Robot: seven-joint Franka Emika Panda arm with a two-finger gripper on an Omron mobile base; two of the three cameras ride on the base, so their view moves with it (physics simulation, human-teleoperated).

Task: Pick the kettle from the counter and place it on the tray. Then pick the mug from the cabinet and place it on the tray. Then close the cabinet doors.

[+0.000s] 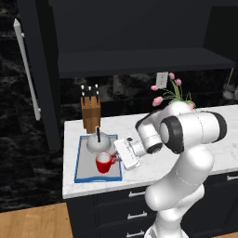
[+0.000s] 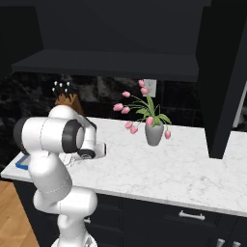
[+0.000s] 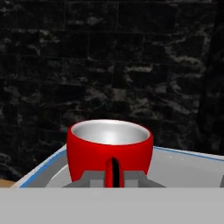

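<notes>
- Left base view: the tray [image 1: 82, 173] lies at the left end of the counter [image 1: 218, 151], and the kettle [image 1: 98, 143] sits on its far half.
- The mug [image 1: 104, 162] stands upright on the near half of the tray, just in front of the kettle, with its handle turned toward the arm.
- The gripper [image 1: 117, 160] reaches in level from the right and meets the mug at the handle.
- A knife block [image 1: 90, 113] stands behind the tray. The left cabinet door [image 1: 35, 74] hangs open, showing the bare dark shelf of the cabinet [image 1: 139, 61].
- Right base view: the arm's upper links cover the hand and most of the tray; just a blue corner [image 2: 20, 164] shows at the counter's left edge.
- A vase of pink flowers [image 2: 153, 131] stands mid-counter, and the right cabinet door [image 2: 223, 77] is swung open.
- Hand view: the mug [image 3: 109, 148] sits close in front, white inside, on the grey surface of the tray [image 3: 188, 168], upright.
- The fingertips [image 3: 90, 178] sit tight on either side of the mug's handle, clamped on it.
</notes>
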